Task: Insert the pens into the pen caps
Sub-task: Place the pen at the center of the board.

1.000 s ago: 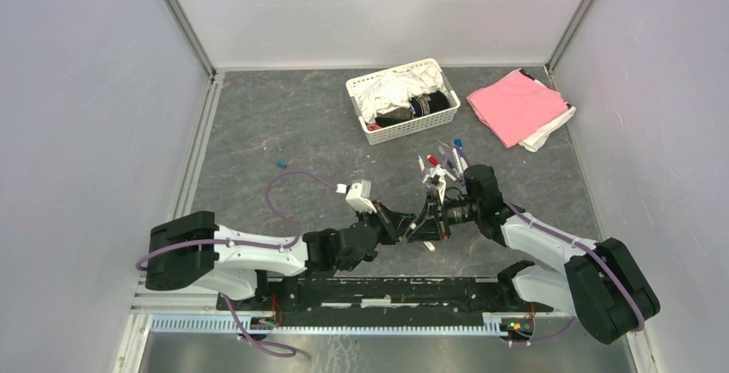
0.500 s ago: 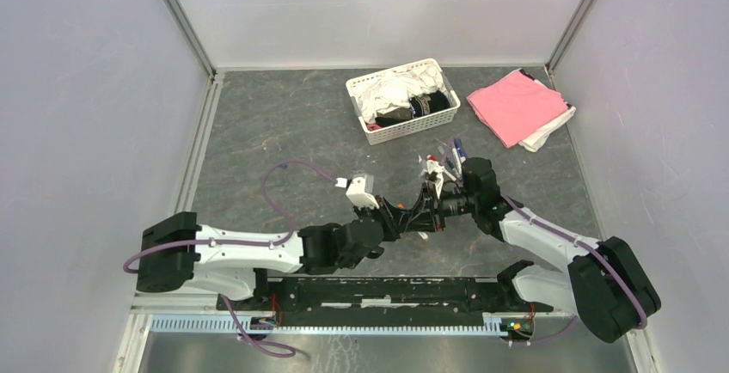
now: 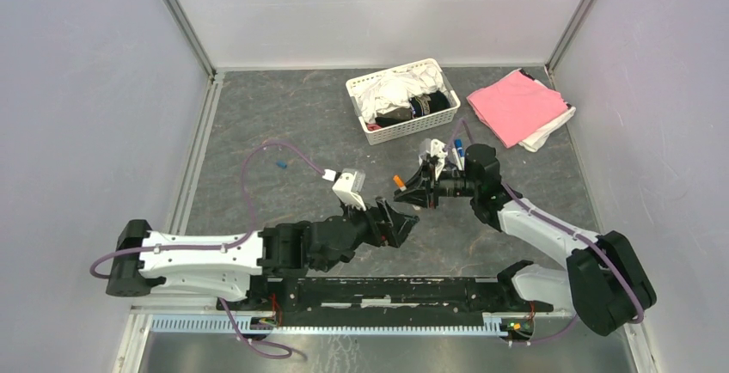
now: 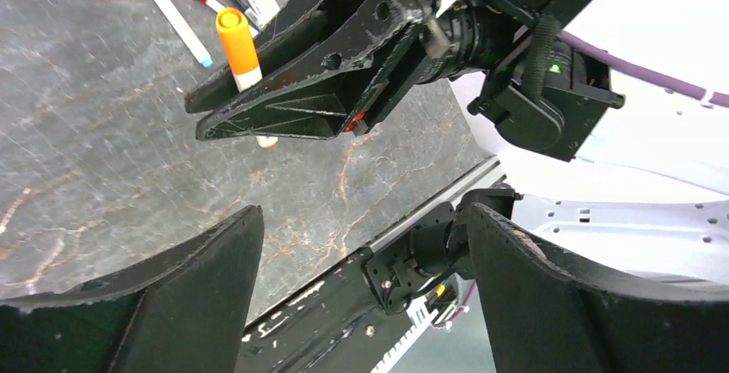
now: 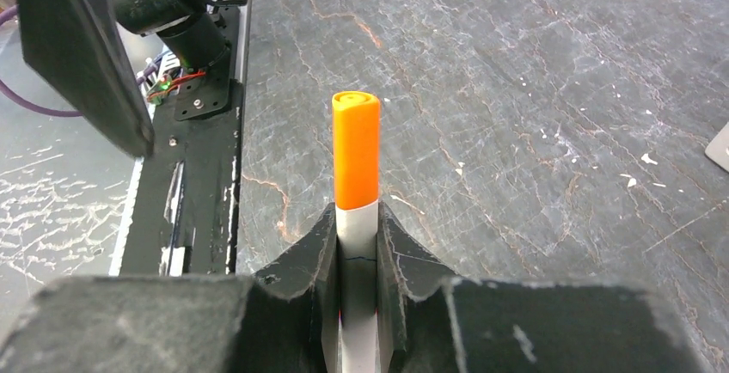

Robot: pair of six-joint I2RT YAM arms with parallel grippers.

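Note:
My right gripper (image 5: 357,218) is shut on a white pen (image 5: 357,244) whose end wears an orange cap (image 5: 356,154). In the top view that capped pen (image 3: 400,182) points left from the right gripper (image 3: 413,192), held above the table. My left gripper (image 3: 402,223) is open and empty, just below and left of it. In the left wrist view its fingers (image 4: 189,278) stand wide apart, with the orange-capped pen (image 4: 238,39) ahead. More pens (image 4: 185,21) lie on the table beyond. A loose blue cap (image 3: 281,165) lies far left.
A white basket (image 3: 434,113) of cloths stands at the back. A pink cloth (image 3: 516,105) lies at the back right. The black base rail (image 3: 387,291) runs along the near edge. Several pens (image 3: 456,145) are heaped behind the right wrist.
My left gripper has opened, let go at the pen's end and drawn back to the left. The right gripper has carried the orange-capped pen up and away from it.

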